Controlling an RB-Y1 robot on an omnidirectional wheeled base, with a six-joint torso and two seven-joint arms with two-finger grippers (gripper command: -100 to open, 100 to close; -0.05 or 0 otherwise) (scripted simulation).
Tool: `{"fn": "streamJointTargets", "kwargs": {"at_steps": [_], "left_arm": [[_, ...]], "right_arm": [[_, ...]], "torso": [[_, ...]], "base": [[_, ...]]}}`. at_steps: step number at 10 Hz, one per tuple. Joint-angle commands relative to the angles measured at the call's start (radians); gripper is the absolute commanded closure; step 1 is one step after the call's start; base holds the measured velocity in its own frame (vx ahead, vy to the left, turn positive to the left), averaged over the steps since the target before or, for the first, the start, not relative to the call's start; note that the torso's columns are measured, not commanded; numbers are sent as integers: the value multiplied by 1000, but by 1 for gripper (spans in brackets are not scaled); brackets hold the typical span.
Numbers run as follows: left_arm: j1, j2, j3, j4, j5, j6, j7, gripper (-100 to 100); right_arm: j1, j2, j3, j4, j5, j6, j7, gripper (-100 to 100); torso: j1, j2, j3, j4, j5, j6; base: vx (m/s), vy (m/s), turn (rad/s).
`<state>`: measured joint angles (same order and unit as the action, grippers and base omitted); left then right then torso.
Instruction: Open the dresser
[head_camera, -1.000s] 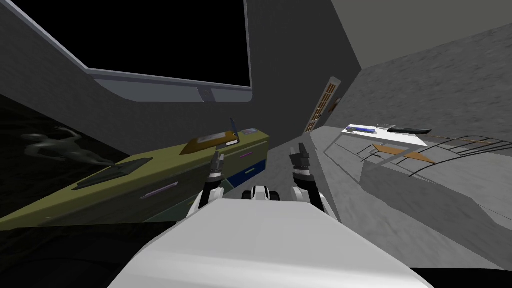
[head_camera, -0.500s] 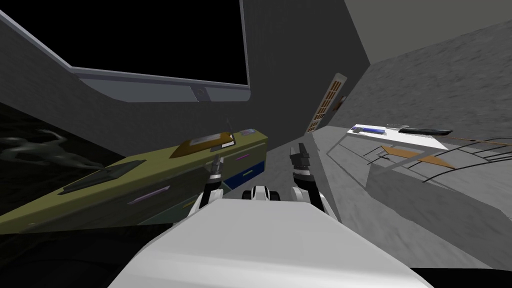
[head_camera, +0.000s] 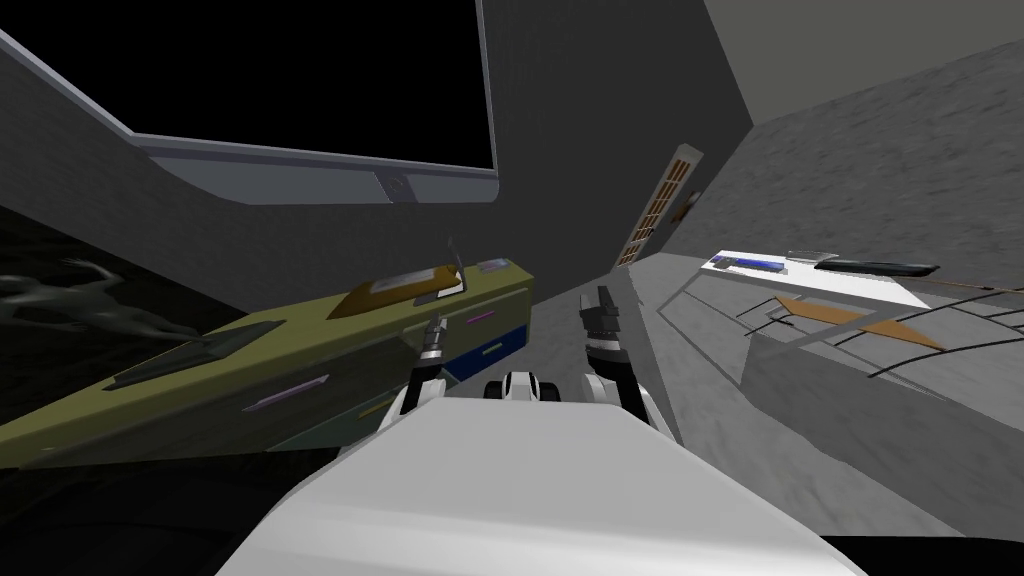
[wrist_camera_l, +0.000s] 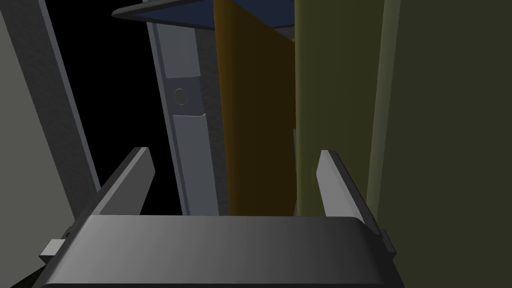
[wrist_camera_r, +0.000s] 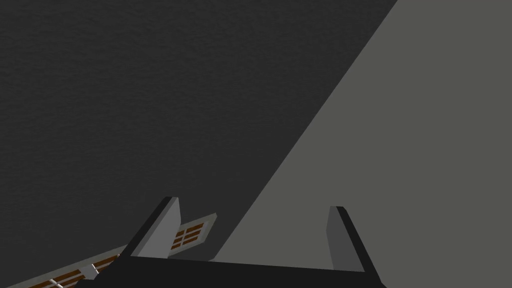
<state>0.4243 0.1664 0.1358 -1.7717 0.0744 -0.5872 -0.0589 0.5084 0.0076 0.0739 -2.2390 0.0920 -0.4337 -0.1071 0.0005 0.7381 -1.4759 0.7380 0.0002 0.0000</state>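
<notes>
L hand (head_camera: 432, 332) open, fingers apart w/ nothing between, close by the front of the long olive dresser (head_camera: 300, 350) on the left, beside its blue drawer front (head_camera: 497, 345). R hand (head_camera: 600, 305) spread too, over the floor further right, apart from dresser. Orange-brown slab (head_camera: 385, 288) lies on dresser top

No readable text, labels, brands, numbers or signs on any surface

White forearms (head_camera: 402, 398), dark wrists (head_camera: 604, 338); 2 light grey blade fingers (wrist_camera_l: 129, 181), dark box (wrist_camera_l: 220, 250).
</notes>
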Motion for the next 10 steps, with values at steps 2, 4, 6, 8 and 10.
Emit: {"fn": "streamJointTargets", "kwargs": {"at_steps": [2, 4, 6, 8, 10], "left_arm": [[-8, 5, 16, 72, 10, -2, 2, -100], [-16, 4, 26, 118, 17, -3, 3, -100], [-23, 0, 36, 166, 23, -5, 4, -100], [-31, -8, 47, 215, 30, -6, 5, -100], [-39, -24, 58, 264, 37, -8, 6, -100]], "right_arm": [[0, 0, 0, 0, 0, 0, 0, 0], [0, 0, 0, 0, 0, 0, 0, 0], [0, 0, 0, 0, 0, 0, 0, 0], [0, 0, 0, 0, 0, 0, 0, 0], [0, 0, 0, 0, 0, 0, 0, 0]], "torso": [[-1, -1, -1, 0, 0, 0], [-1, 1, 0, 0, 0, 0], [-1, 0, 0, 0, 0, 0], [0, -1, -1, 0, 0, 0], [0, 0, 0, 0, 0, 0]], "base": [[79, -83, 49], [69, -99, 42], [74, -110, 57], [86, -98, 54], [74, -99, 45]]}}
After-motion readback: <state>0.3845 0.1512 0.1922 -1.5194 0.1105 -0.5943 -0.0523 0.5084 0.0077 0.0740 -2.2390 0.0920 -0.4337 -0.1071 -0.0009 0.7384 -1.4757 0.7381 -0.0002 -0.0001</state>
